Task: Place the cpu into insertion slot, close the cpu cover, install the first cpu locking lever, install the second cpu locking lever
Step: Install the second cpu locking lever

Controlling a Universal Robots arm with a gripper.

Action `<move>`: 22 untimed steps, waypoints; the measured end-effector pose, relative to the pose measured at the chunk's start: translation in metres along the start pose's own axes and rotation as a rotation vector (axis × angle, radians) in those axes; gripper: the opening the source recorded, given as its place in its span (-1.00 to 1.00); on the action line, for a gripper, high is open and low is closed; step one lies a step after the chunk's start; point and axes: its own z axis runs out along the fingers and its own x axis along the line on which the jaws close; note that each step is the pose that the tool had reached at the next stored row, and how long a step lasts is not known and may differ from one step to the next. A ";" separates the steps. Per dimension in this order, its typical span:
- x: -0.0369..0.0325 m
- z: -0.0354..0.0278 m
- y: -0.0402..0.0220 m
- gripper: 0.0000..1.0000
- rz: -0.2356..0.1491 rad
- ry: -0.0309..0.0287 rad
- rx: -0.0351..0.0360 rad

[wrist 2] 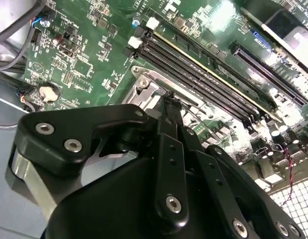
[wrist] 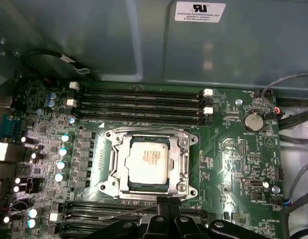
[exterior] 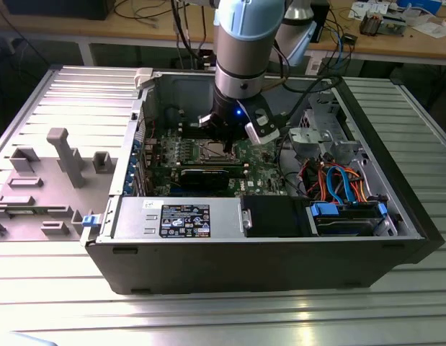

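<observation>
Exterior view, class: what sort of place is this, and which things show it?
Probably an electronics or robotics lab: an open computer case lies on a ribbed metal table, a robot arm reaches into it, and cluttered workbenches stand behind.

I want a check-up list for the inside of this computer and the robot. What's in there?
Surface: ribbed metal table carrying the open computer case.
Job's things: the cpu lies in the insertion slot on the green motherboard, with the cpu cover framing it.
Clutter: grey plastic fixture on the exterior view's left.
Grippers: gripper low at the socket's edge, fingertips together.
Cables: orange and blue cables by the drive cage; black wires along the case wall.
Surroundings: wooden bench behind, with cables and small items.
</observation>
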 end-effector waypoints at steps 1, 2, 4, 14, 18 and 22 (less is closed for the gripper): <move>0.0022 0.0000 0.0000 -0.79 0.000 0.0001 0.0001; 0.0064 0.0000 0.0000 -0.79 0.000 -0.0002 0.0000; 0.0117 0.0001 -0.0001 -0.79 0.000 -0.0002 0.0000; 0.0332 0.0004 -0.0092 -0.79 0.000 -0.0003 -0.0002; 0.0416 0.0003 -0.0132 -0.79 0.000 -0.0006 -0.0064; 0.0460 0.0016 -0.0148 -0.79 0.000 -0.0016 -0.0262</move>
